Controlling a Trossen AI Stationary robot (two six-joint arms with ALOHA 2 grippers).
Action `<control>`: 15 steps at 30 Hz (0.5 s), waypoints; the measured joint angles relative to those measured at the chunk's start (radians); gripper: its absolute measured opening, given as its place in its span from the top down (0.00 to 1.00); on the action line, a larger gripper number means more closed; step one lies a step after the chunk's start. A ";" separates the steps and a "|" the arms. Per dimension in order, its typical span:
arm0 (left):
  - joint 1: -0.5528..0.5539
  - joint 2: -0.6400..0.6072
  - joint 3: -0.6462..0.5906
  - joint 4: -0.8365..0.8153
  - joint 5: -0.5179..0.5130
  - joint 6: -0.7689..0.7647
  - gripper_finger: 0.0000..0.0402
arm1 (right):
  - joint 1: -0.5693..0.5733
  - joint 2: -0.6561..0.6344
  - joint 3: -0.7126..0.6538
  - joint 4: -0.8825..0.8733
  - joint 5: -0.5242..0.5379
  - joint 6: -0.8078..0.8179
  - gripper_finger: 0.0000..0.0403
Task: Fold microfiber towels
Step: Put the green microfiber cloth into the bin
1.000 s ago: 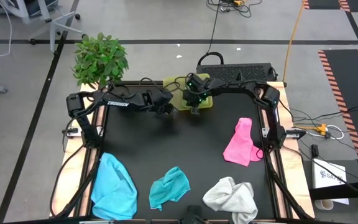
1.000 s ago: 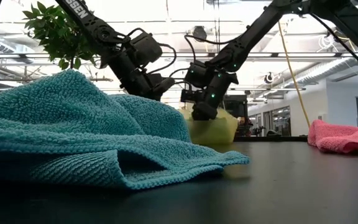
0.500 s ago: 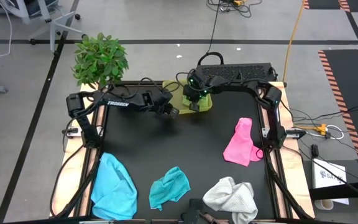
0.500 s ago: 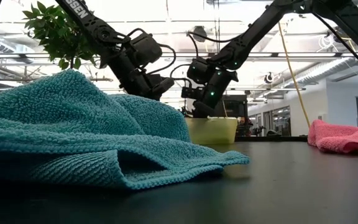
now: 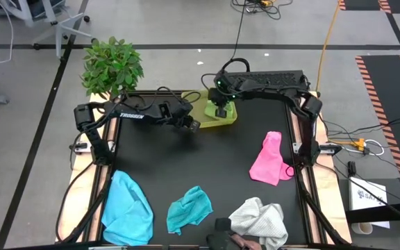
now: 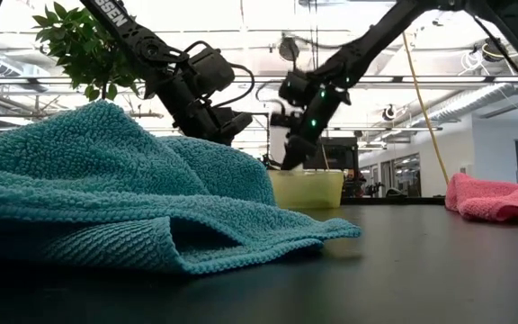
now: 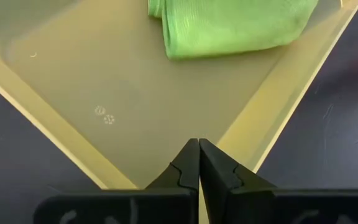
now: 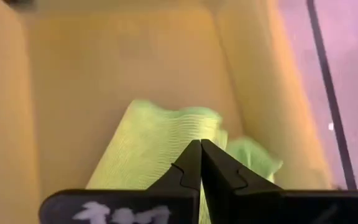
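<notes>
Overhead looks down; low level; wrists close over tray.

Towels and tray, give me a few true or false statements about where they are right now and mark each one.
1. The green towel lies folded in the tray. True.
2. The pink towel is in the tray too. False: it lies on the table's right side.
3. Both hands, left hand and right hand, are shut and hold nothing. True.
4. The white towel is folded flat. False: it is crumpled at the near edge.
5. The blue towel lies left of the teal towel. True.
</notes>
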 joint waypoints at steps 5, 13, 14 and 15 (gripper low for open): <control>0.000 0.000 0.000 0.001 0.000 -0.003 0.98 | 0.002 -0.017 0.000 -0.011 -0.124 0.022 1.00; 0.000 0.000 0.000 0.001 0.000 -0.003 0.99 | 0.059 0.010 0.000 -0.076 -0.189 -0.029 1.00; 0.000 0.000 0.000 0.001 0.000 -0.003 0.99 | 0.067 0.013 0.000 -0.082 -0.189 -0.040 1.00; 0.000 0.000 0.000 0.001 0.000 -0.003 0.99 | 0.076 0.020 0.000 -0.094 -0.187 -0.053 1.00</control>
